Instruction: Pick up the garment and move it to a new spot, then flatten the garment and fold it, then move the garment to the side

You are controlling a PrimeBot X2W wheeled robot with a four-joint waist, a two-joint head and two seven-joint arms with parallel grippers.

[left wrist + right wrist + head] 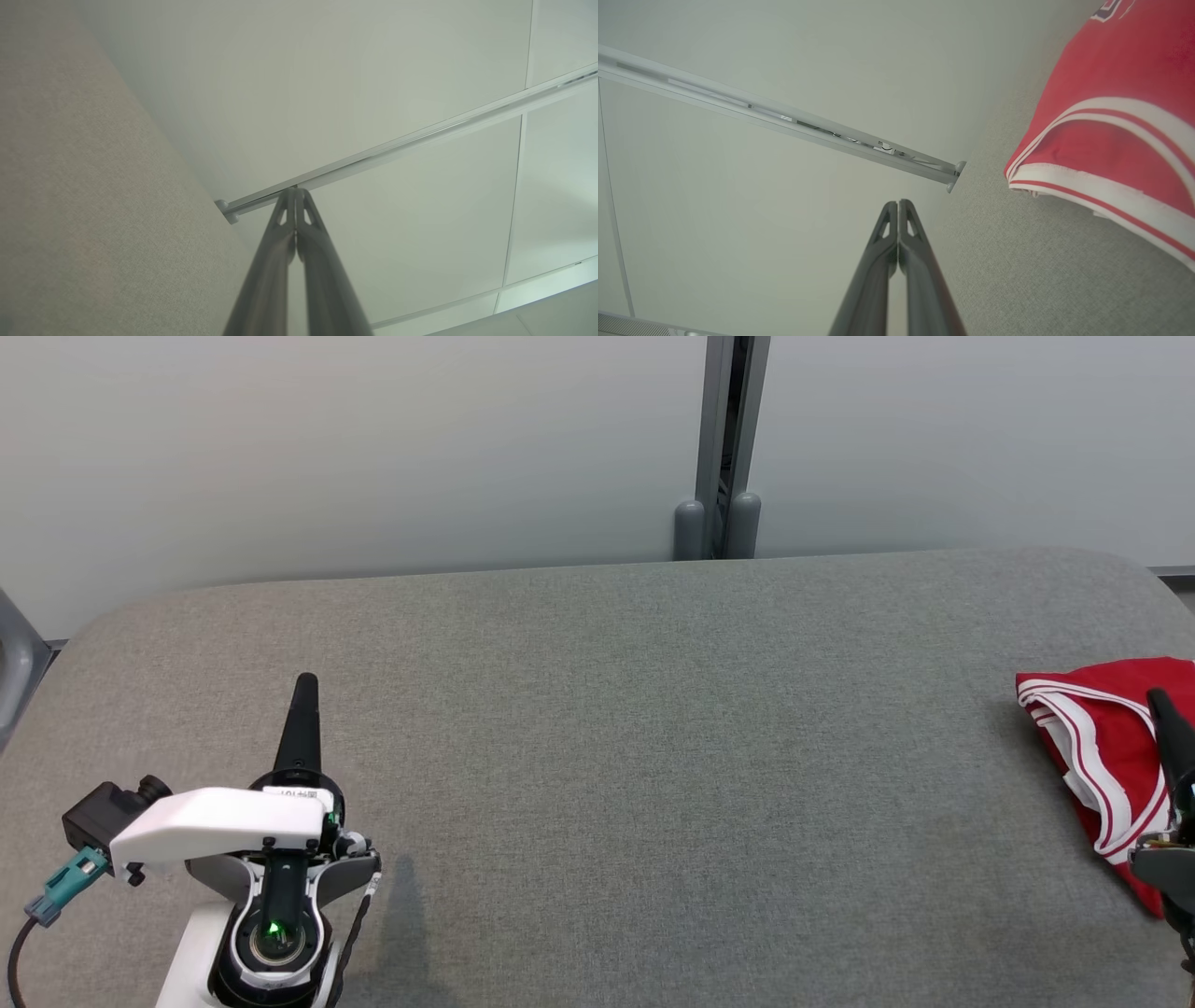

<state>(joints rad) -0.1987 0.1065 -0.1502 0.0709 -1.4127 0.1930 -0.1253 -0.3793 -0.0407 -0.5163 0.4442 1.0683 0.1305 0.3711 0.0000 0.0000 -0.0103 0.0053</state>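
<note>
The garment (1111,728) is red with white striped trim, folded into a small bundle at the far right of the grey table (653,756); the right wrist view shows the garment (1115,84) lying at its upper right. My right gripper (1160,700) hovers over the garment's near edge, shut, with nothing between its fingers (898,207). Over the table's left side my left gripper (305,683) is shut and empty, its fingertips (295,192) pressed together and pointing toward the back wall.
A pale wall with a grey vertical rail (724,448) runs behind the table. The table's rounded corners lie at the far left and far right. A wide stretch of bare grey fabric spans between the two grippers.
</note>
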